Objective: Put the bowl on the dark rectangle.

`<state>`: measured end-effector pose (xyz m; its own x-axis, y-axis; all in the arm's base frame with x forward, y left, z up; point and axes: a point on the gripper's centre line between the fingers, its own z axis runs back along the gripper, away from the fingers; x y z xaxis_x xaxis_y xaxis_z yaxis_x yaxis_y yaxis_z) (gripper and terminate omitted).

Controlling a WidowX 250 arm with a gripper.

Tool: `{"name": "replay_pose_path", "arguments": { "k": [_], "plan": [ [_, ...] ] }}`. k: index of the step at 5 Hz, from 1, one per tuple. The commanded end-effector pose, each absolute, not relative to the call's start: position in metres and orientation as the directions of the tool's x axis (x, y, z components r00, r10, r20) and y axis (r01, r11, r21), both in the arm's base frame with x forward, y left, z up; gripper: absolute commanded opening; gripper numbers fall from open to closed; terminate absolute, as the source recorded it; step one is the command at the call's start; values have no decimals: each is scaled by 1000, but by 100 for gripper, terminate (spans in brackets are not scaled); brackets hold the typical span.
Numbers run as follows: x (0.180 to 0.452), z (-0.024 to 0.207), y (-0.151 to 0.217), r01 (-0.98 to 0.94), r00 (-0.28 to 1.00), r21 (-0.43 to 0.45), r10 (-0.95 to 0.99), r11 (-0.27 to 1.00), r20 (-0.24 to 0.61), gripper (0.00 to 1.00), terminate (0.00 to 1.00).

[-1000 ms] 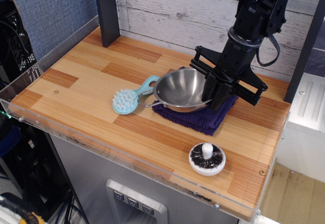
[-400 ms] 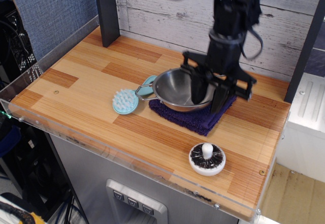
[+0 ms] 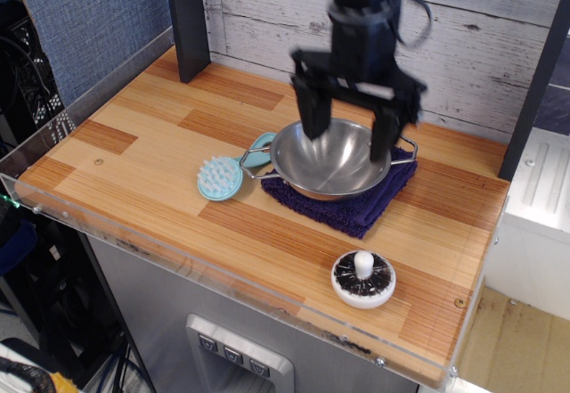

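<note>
The shiny steel bowl (image 3: 331,159) rests on the dark purple towel (image 3: 358,211) at the middle right of the wooden table, with its wire handles sticking out left and right. My gripper (image 3: 347,128) hangs just above the bowl, slightly blurred. It is open wide, with one finger (image 3: 313,112) over the bowl's back left rim and the other over the right rim. It holds nothing.
A light blue brush (image 3: 223,176) lies just left of the bowl, by its left handle. A white-and-black knobbed round object (image 3: 363,279) sits near the front edge. A dark upright post (image 3: 187,19) stands at the back left. A plank wall runs behind the table.
My gripper let go of the bowl's right rim, opened wider, and moved left and up over the bowl. The bowl settled level on the towel.
</note>
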<state>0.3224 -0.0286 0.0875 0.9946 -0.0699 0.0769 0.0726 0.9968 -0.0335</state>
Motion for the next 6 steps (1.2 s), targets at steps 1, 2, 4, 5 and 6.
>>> {"name": "replay_pose_path", "arguments": {
  "k": [1, 2, 4, 5, 6],
  "plan": [
    [301, 142, -8, 32, 980, -73, -17, 997, 197, 100, 0],
    [296, 157, -7, 2, 985, -53, 7, 999, 175, 100, 0],
    [292, 172, -7, 27, 991, 57, -35, 998, 132, 100, 0],
    [292, 172, -7, 27, 991, 57, -35, 998, 132, 100, 0],
    [292, 172, -7, 27, 991, 57, -35, 998, 132, 100, 100]
  ]
}}
